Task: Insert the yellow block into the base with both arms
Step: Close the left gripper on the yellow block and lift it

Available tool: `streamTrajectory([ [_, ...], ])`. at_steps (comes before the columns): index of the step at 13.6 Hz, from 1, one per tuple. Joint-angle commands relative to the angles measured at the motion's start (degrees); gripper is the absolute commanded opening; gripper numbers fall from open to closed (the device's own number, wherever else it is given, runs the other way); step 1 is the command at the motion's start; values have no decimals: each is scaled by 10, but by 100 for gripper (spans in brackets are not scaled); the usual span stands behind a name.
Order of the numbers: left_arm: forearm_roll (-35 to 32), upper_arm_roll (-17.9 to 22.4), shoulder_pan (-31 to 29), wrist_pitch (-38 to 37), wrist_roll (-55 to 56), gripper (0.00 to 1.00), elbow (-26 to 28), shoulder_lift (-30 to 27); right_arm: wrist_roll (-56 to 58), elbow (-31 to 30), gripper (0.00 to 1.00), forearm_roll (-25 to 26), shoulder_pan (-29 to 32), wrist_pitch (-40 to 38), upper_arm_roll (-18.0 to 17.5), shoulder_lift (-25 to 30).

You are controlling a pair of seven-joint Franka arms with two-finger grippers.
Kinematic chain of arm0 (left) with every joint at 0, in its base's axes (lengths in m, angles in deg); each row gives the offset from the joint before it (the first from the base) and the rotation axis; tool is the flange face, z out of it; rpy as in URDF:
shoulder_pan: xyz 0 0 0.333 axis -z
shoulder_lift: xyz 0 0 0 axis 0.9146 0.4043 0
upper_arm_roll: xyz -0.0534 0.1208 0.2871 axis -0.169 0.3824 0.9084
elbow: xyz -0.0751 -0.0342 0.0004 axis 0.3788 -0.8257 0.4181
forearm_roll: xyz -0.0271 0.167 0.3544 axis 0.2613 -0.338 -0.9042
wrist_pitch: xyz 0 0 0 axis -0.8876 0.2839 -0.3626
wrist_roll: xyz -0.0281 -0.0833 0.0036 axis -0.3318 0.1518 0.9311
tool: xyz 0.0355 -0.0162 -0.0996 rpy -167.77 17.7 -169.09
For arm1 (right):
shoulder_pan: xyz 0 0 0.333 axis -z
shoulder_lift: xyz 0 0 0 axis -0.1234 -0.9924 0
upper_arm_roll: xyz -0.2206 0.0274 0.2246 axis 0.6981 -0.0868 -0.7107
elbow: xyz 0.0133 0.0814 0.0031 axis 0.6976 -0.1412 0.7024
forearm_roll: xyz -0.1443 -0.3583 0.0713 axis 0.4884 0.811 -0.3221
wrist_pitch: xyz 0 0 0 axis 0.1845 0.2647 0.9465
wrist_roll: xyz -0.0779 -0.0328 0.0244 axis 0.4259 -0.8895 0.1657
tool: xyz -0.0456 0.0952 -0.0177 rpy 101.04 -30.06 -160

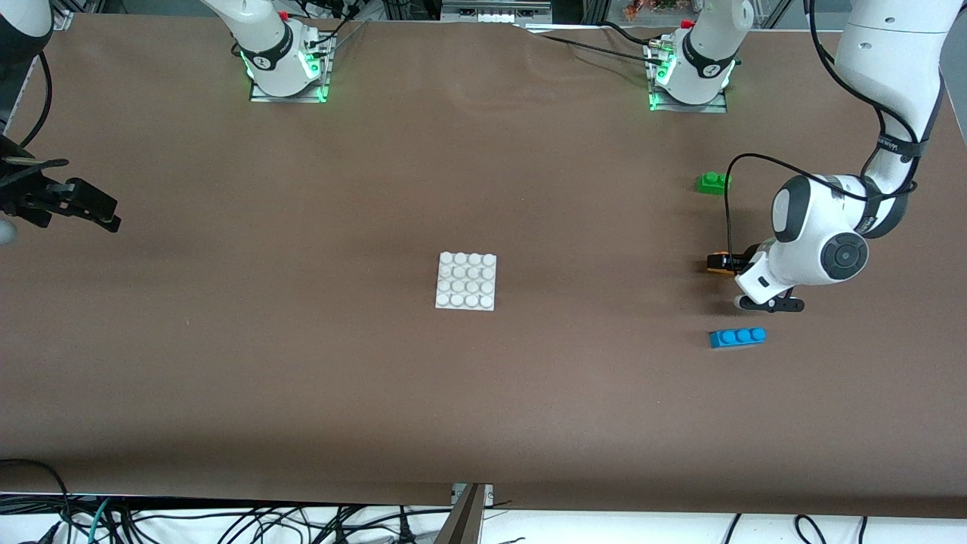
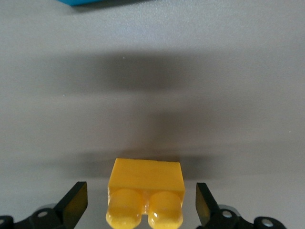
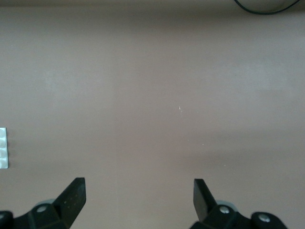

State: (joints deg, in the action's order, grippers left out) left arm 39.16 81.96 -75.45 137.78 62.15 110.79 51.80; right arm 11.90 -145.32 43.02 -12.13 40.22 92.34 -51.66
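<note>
The yellow block [image 2: 145, 193], a small two-stud brick, lies on the brown table toward the left arm's end. My left gripper [image 2: 141, 205] is low around it and open, one finger on each side with a gap to each. In the front view the block [image 1: 723, 257] is mostly hidden by that gripper [image 1: 727, 264]. The white studded base [image 1: 466, 281] lies flat mid-table, well apart from the block. My right gripper [image 1: 113, 217] waits over the right arm's end of the table. It stands open [image 3: 138, 198] with nothing between its fingers, and an edge of the base [image 3: 3, 148] shows in its view.
A green two-stud brick [image 1: 713, 183] lies farther from the front camera than the yellow block. A blue three-stud brick [image 1: 737, 337] lies nearer to it, and its edge [image 2: 95, 2] shows in the left wrist view. Cables hang below the table's front edge.
</note>
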Motion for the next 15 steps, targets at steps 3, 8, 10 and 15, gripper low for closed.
streamTrajectory([
  [3, 13, -2, -4, 10, -16, 100, 4, 1, 4, -5, 100, 8, 6, -4, -4, 6],
  [8, 13, -3, -4, -9, -17, 49, 1, -7, 4, -6, 100, 7, 6, -4, -3, 6],
  [10, 13, -5, -3, -29, -16, 32, -4, -13, 3, -6, 100, 7, 6, -4, -3, 7],
  [15, 35, -10, 1, -126, -14, 13, -75, -20, 3, -6, 100, 7, 6, -4, -3, 6],
])
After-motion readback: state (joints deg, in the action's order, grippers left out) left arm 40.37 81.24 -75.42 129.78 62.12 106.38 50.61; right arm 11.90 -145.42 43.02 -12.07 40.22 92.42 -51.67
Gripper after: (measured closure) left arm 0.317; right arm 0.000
